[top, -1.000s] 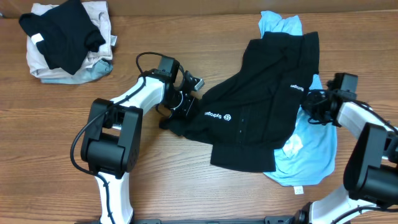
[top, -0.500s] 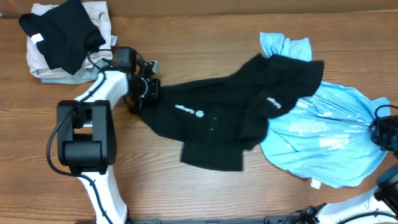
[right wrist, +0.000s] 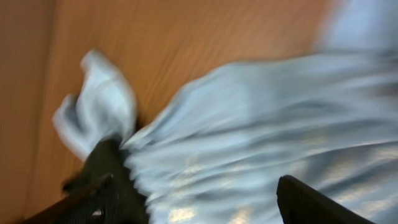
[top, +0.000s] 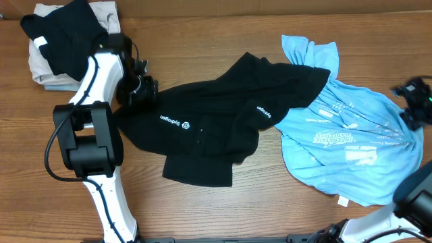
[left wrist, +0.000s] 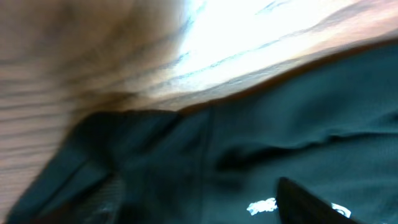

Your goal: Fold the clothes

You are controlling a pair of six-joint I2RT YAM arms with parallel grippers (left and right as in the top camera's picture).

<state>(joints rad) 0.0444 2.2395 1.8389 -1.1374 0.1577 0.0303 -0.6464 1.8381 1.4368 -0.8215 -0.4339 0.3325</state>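
Two T-shirts lie spread on the wooden table [top: 223, 34]. Nearest is the white tag [top: 342, 200] at the near hem of the light blue T-shirt [top: 358, 148], which lies flat at the right, white print up. The black T-shirt [top: 209, 128] runs from centre to left, rumpled, white logo lettering [top: 174, 121] up. Its right part overlaps the blue one's left edge. The left gripper [top: 143, 91] is at the black shirt's far-left edge, fingers [left wrist: 305, 199] spread, black cloth below them, nothing pinched. The right gripper [top: 412, 101] is at the blue shirt's right edge, motion-blurred, fingers [right wrist: 115, 186] wide apart, blue cloth below them, contact unclear. Far left is a pile of clothes [top: 67, 50], a black piece on top of pale ones.
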